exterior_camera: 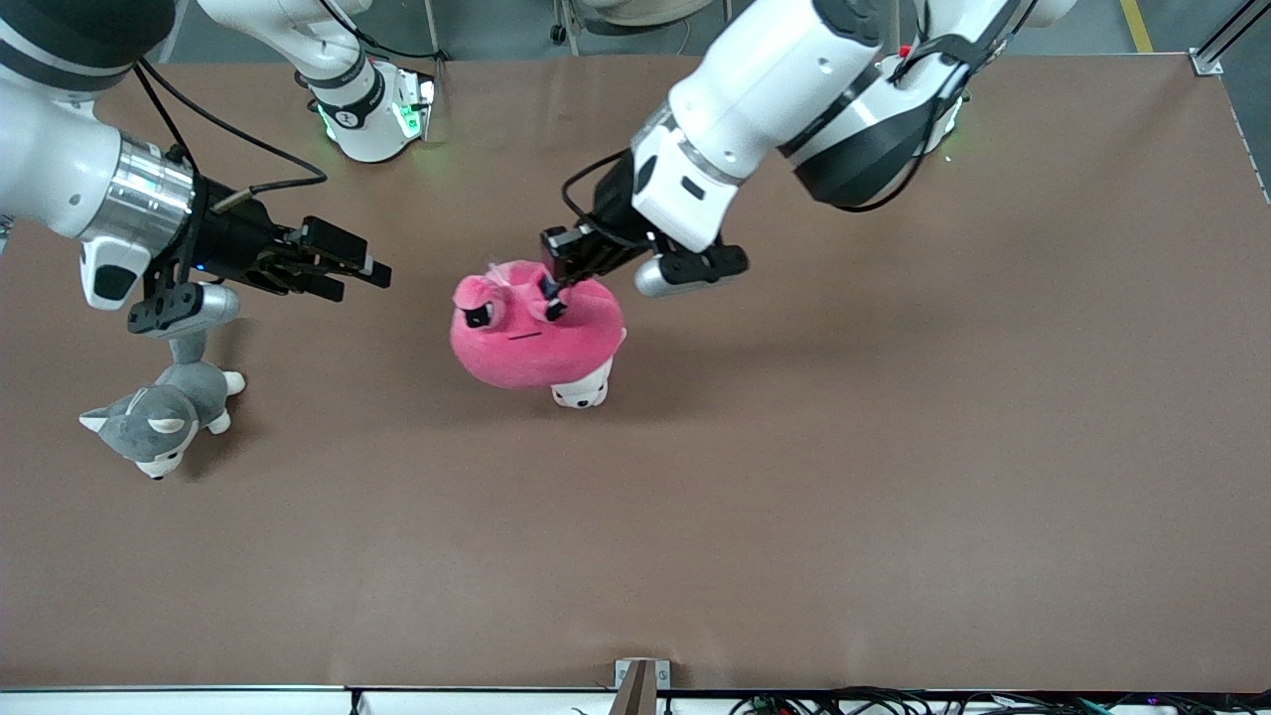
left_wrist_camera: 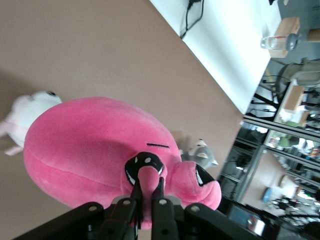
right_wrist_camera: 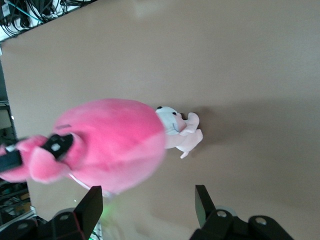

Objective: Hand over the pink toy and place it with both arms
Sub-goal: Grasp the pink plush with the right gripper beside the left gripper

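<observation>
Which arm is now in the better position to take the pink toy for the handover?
The right. Its right gripper is open and faces the pink toy, which the left gripper holds pinched shut at the top, so the toy's side toward the right arm is free.

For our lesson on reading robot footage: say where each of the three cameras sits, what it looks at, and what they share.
Front view: high across the table, facing both arms; left gripper shut on the pink toy, right gripper open over the table.
Left wrist view: looks past its fingers pinching the toy.
Right wrist view: between its spread fingers toward the toy.
Shared: the toy and the pale plush.
</observation>
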